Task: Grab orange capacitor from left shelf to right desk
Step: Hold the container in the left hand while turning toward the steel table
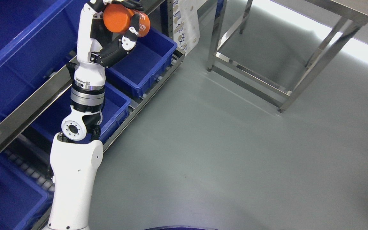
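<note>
I've got the steel-railed shelf (pixel 27 108) with its glossy blue plastic bins (pixel 145 64) along the left, the brushed-steel bench (pixel 302 80) off right across bare grey floor. My left hand (pixel 120 28) has its fingers (pixel 129 38) curled tight round the smooth orange capacitor (pixel 118 19), a cylinder held above the shelf's front rail. That slick round body could roll out of the grip on the swing across, I reckon.

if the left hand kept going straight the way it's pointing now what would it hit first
The left hand, closed around the orange capacitor, points up toward the picture's top edge along the shelf rail. Nothing shows ahead of it before the frame ends, so the way looks free, though depth is unclear.
</note>
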`<state>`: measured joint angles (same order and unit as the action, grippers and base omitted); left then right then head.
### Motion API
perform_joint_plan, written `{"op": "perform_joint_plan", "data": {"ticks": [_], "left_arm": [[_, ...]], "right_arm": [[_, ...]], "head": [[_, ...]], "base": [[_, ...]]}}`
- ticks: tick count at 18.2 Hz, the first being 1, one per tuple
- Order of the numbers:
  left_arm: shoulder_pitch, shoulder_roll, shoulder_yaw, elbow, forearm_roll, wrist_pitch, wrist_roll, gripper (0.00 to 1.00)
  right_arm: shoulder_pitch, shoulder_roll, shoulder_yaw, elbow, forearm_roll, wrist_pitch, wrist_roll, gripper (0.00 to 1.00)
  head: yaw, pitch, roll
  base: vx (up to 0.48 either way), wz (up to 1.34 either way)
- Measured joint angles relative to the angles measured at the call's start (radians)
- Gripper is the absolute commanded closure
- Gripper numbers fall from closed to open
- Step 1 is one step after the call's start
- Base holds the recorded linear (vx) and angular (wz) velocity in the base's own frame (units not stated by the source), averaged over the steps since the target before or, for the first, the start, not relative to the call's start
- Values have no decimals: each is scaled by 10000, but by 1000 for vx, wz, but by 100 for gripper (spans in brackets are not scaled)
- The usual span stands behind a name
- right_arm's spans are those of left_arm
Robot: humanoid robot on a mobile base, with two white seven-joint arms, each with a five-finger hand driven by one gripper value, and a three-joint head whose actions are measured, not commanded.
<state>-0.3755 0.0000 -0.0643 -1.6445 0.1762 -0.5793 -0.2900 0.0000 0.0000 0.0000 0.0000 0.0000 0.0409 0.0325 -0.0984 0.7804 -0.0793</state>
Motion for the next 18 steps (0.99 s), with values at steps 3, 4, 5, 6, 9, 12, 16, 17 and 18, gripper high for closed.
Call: {"op": "perform_joint_plan", "data": {"ticks": [3,4,5,6,9,12,16,17,18], "left_arm": [[-32,0,-229,-13,1,29,5,98],[-41,0,-292,-16,1,43,5,98],[-51,0,-347,-18,0,50,6,97],[-54,0,-395,-19,-1,66,9,97],[-53,0,-528,-26,-11,93,9,97],[7,0,-626,-31,-19,94,12,97],[118,0,-687,-35,-24,108,14,97],[123,0,-704,-37,-25,108,16,97],[125,0,-732,-37,-26,108,16,97]], "right_arm": [[0,0,0,0,0,-27,0,0],[0,0,0,0,0,-27,0,0],[0,0,0,0,0,-23,0,0],[0,0,0,0,0,-10,0,0],[0,0,0,0,0,16,0,0],[0,0,0,0,0,24,0,0],[0,0,0,0,0,32,0,0],[0,0,0,0,0,32,0,0],[0,0,0,0,0,32,0,0]], "head": [[0,0,0],[0,0,0],[0,0,0],[0,1,0],[0,1,0],[0,1,0],[0,2,0],[0,2,0],[0,1,0]], "base": [[175,-441],[211,-366],[211,-366],[224,-314],[241,-279],[291,-241],[315,-243],[365,-234],[365,-234]]}}
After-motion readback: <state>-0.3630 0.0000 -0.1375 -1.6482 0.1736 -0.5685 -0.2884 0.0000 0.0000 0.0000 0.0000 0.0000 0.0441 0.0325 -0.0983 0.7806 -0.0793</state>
